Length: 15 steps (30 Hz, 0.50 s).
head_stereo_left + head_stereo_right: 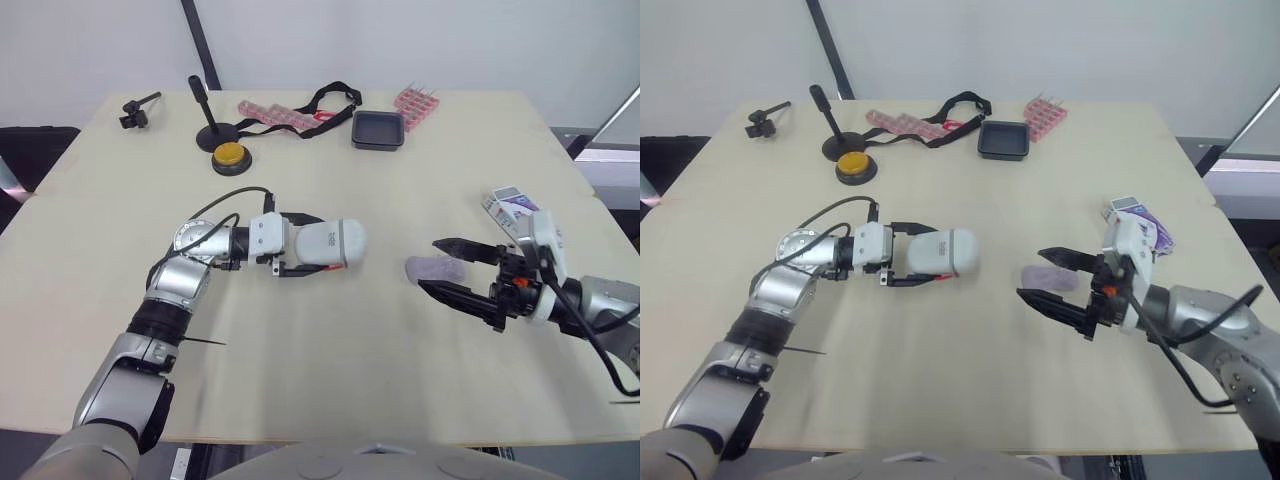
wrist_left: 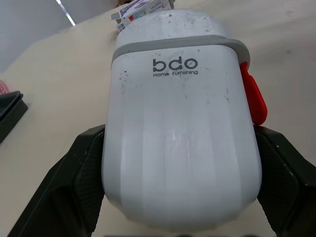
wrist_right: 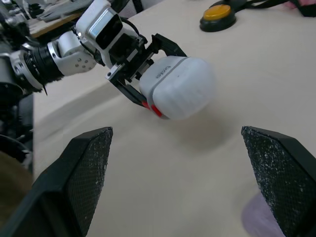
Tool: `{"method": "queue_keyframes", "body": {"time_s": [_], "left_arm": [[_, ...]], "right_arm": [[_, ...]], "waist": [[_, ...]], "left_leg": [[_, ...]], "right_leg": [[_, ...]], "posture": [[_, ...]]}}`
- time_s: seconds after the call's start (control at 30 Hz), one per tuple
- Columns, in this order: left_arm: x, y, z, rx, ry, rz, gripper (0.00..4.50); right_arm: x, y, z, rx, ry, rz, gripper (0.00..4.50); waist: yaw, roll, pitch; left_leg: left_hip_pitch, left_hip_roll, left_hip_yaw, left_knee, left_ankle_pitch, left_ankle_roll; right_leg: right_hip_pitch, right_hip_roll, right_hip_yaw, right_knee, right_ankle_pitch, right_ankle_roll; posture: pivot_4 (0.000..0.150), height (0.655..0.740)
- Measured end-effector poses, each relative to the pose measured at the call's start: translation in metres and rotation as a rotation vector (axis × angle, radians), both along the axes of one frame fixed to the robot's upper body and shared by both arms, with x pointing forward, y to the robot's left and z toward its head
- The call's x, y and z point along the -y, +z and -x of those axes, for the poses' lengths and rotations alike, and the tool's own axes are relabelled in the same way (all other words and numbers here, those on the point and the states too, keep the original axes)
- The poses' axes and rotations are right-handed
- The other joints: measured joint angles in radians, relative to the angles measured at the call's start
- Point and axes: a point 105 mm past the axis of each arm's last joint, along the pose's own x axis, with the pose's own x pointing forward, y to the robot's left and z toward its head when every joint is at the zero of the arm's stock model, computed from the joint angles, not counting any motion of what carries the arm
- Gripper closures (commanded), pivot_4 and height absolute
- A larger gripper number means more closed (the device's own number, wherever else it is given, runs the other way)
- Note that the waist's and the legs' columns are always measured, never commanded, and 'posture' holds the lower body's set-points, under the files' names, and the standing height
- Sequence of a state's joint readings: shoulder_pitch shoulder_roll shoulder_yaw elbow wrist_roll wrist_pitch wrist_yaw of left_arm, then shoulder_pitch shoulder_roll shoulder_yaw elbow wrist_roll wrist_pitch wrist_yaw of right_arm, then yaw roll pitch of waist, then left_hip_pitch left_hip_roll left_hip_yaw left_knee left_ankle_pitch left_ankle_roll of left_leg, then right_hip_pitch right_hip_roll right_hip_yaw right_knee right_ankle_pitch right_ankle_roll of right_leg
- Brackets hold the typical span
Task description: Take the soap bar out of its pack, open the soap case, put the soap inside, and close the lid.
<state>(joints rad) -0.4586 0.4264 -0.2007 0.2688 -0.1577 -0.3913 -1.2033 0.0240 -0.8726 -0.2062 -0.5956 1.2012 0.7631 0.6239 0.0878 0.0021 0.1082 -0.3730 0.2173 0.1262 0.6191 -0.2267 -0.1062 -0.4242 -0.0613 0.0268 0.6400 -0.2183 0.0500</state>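
Table (image 1: 400, 380): pale wood top, seen from the robot's head looking forward and down; 2 robot arms reach over it.
Left gripper (image 1: 312, 244): on the robot's left, pointing toward the middle of the table; its 2 black fingers (image 2: 74, 182) are clamped on opposite sides of the soap case.
Soap case (image 1: 335, 242): white and rounded, lying sideways in the left gripper's grasp, lid closed; a grey band (image 2: 173, 44) runs round it and a red latch (image 2: 253, 96) sits on 1 side; printed text reads "bdo Home Furnishing".
Right gripper (image 1: 428, 266): on the robot's right, pointing toward the case; its 2 black fingers (image 3: 84, 168) are spread wide and grip nothing.
Soap bar (image 1: 440, 268): pale purple, unwrapped, lying on the table; from the head view it shows between the right gripper's spread fingers; the wrist view shows it close to 1 fingertip; contact cannot be told.
Soap pack (image 1: 515, 205): purple and white box on the table near the right edge, beyond the right gripper.
Far side of table: a yellow button (image 1: 230, 155) beside a black stand (image 1: 205, 115); a black strap (image 1: 330, 97) lying across a pink pack (image 1: 270, 115); a black tray (image 1: 378, 130) with a second pink pack (image 1: 417, 103) just beside it; a small black clamp (image 1: 138, 110) near the far left corner.
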Motion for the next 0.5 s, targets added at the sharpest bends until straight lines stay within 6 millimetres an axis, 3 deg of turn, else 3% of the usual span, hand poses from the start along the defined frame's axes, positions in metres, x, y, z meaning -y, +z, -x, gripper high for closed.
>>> {"method": "queue_keyframes", "body": {"time_s": [0.2,0.5], "left_arm": [[0.007,0.013,0.016,0.153,-0.016,0.059,0.80],[0.012,0.022,0.025,0.235,-0.040,0.078,0.80]], "right_arm": [[-0.019,0.003,-0.004,-0.287,0.004,-0.053,0.00],[-0.036,-0.001,-0.021,-0.430,0.003,-0.050,0.00]], "waist": [[0.009,0.000,0.000],[0.003,0.000,0.000]], "left_leg": [[0.000,0.000,0.000,-0.005,0.004,-0.007],[0.000,0.000,-0.001,-0.006,0.005,-0.009]], "right_leg": [[0.001,0.001,-0.001,-0.004,0.001,0.001],[0.001,0.001,-0.002,-0.004,0.001,0.002]], "posture": [[0.150,0.7291],[0.150,0.7291]]}}
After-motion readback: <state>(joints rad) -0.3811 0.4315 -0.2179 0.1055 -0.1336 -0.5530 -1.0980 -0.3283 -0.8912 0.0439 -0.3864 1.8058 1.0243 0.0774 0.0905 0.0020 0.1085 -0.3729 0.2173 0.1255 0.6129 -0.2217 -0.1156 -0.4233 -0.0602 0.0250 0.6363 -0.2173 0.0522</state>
